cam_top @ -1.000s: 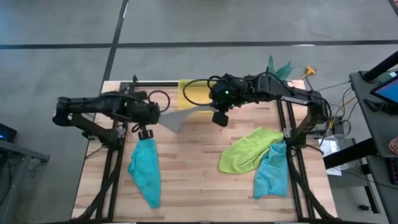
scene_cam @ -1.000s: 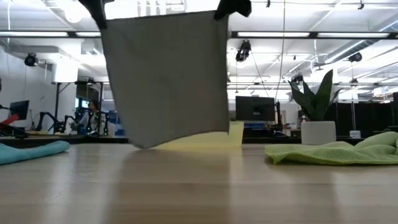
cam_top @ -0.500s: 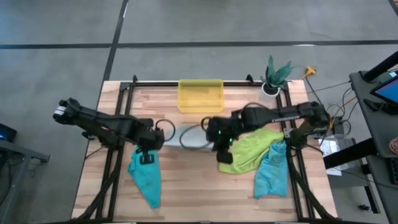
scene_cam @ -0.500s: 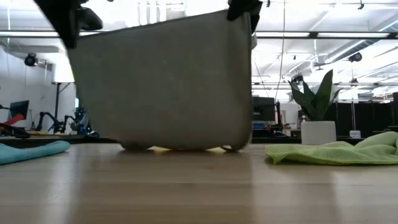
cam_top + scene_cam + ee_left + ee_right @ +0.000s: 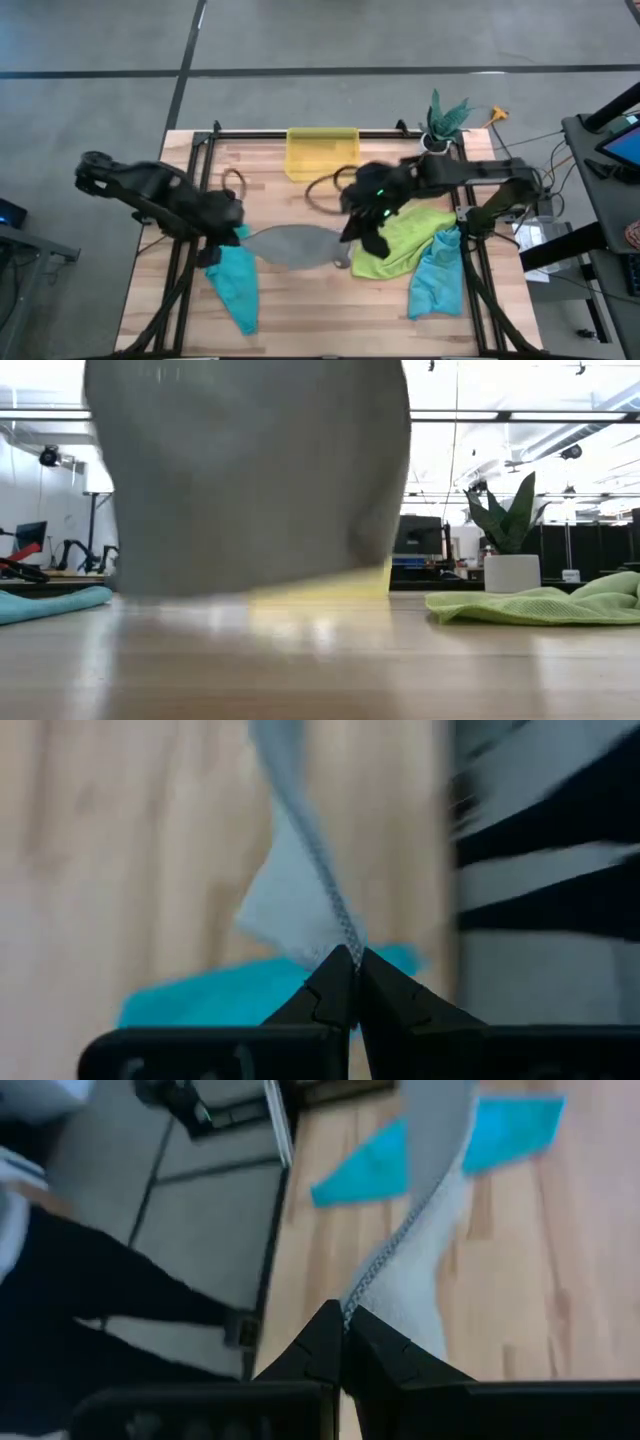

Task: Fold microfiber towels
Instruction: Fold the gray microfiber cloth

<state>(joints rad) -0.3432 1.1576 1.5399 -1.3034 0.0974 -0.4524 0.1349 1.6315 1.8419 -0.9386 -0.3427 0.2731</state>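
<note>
The grey towel (image 5: pixel 292 246) hangs stretched between both arms over the middle of the table (image 5: pixel 300 310), in front of the yellow bin (image 5: pixel 321 153). The left gripper (image 5: pixel 352 963) is clenched on one corner of it, just above a teal towel (image 5: pixel 233 286). The right gripper (image 5: pixel 343 1323) pinches the opposite corner, beside the lime green towel (image 5: pixel 408 238). A second teal towel (image 5: pixel 436 275) lies against the green one, farther from the bin.
</note>
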